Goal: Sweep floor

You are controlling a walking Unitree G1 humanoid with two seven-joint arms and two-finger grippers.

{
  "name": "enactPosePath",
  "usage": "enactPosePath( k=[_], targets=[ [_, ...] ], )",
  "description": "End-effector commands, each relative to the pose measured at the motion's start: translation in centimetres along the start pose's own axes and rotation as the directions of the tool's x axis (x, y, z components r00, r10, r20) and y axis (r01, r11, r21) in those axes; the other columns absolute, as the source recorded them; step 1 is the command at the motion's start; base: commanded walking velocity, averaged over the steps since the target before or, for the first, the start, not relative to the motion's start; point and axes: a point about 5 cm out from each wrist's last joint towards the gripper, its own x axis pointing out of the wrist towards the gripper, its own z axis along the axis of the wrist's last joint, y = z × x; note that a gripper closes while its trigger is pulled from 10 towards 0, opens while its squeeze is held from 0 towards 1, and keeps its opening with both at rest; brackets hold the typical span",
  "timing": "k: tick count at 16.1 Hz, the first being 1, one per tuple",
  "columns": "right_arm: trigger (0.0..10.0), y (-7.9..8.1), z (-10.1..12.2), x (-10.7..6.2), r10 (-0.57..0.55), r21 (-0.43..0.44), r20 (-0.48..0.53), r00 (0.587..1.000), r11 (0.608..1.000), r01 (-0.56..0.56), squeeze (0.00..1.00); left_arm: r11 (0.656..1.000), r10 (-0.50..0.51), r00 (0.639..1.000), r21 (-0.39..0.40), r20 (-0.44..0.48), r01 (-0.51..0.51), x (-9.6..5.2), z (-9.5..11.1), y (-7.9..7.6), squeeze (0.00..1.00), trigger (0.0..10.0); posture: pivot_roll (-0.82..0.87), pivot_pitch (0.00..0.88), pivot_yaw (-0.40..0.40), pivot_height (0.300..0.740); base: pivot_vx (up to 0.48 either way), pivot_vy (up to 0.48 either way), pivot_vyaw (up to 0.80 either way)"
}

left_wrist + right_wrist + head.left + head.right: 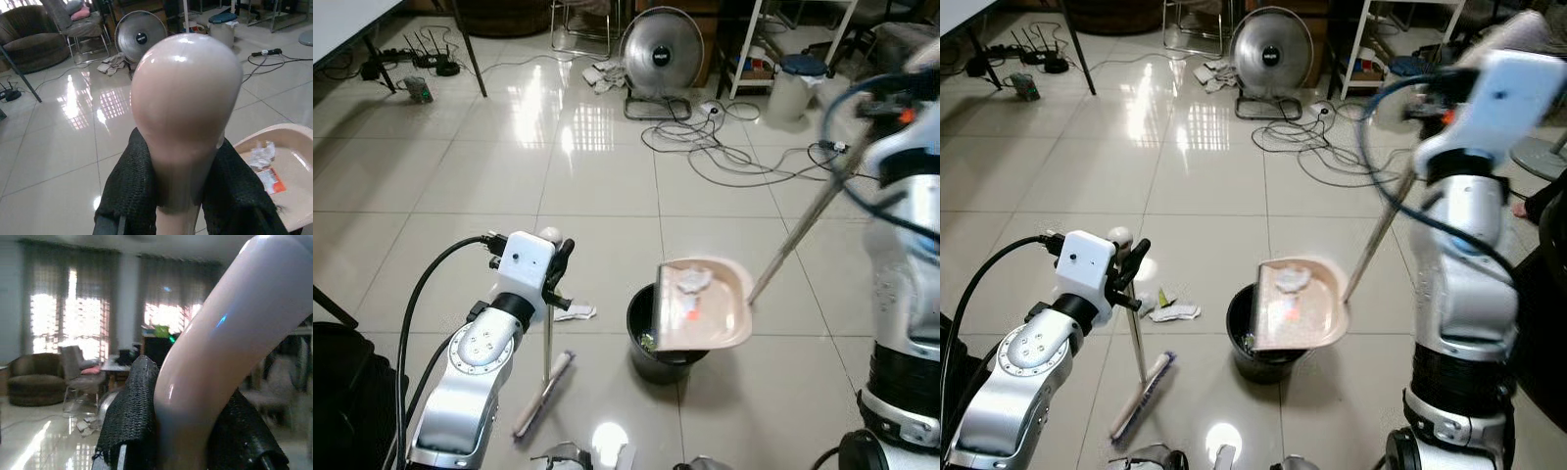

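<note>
The silver left arm is closest, low at 7 o'clock in the left eye view. Its left gripper (558, 266) is shut tight on the thin metal pole of the small pale broom (544, 392), whose brush head lies on the shiny white tile floor (607, 176). Beside it at 6 o'clock stands the round black bin (651, 352), with the beige plastic dustpan (705, 304) tipped over its rim — bits of paper and an orange scrap sit inside the pan. A crumpled white paper (576, 312) lies between broom and bin.

In the right eye view the dustpan's long pole runs up toward 2 o'clock to the right arm. A round grey fan (1271, 44) stands at 12 o'clock.

In the left wrist view the black fingers (127, 186) squeeze the broom's rounded pink handle top.

In the right wrist view the right gripper (188, 440) is clamped on the dustpan's curved pale handle.
</note>
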Motion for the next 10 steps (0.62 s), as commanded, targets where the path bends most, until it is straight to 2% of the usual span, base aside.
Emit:
enactPosePath(
  k=[1, 6, 8, 10],
  targets=[
    [10.0, 1.0, 0.9, 0.1, 0.062, -0.042, 0.092, 0.994, 0.997, -0.058, 0.0, 1.0, 0.022, 0.999, 0.017, 0.025, -0.022, 0.0, 0.4, 0.2, 0.0, 10.0, 0.08, 0.104, -0.042, 0.74, 0.0, 0.0, 0.0],
    [10.0, 3.7, 0.6, -0.2, 0.175, -0.084, 0.168, 0.97, 0.983, -0.163, 0.0, 0.999, 0.027, 0.999, 0.023, 0.024, -0.027, -0.1, 0.3, 0.2, 0.0, 10.0, 0.08, 0.111, -0.038, 0.74, 0.0, 0.0, 0.0],
    [10.0, 5.3, -0.2, -0.3, 0.231, -0.084, 0.157, 0.96, 0.972, -0.22, 0.0, 0.999, 0.031, 0.999, 0.031, 0.021, -0.031, -0.1, 0.4, 0.3, 0.0, 10.0, 0.09, 0.118, -0.044, 0.74, 0.0, 0.0, 0.0],
    [10.0, 6.3, -0.5, -0.6, 0.294, -0.129, 0.158, 0.943, 0.953, -0.275, 0.0, 0.999, 0.038, 0.999, 0.035, 0.015, -0.038, -0.2, 0.3, 0.4, 0.0, 10.0, 0.1, 0.122, -0.054, 0.74, 0.0, 0.0, 0.0]
  ],
)
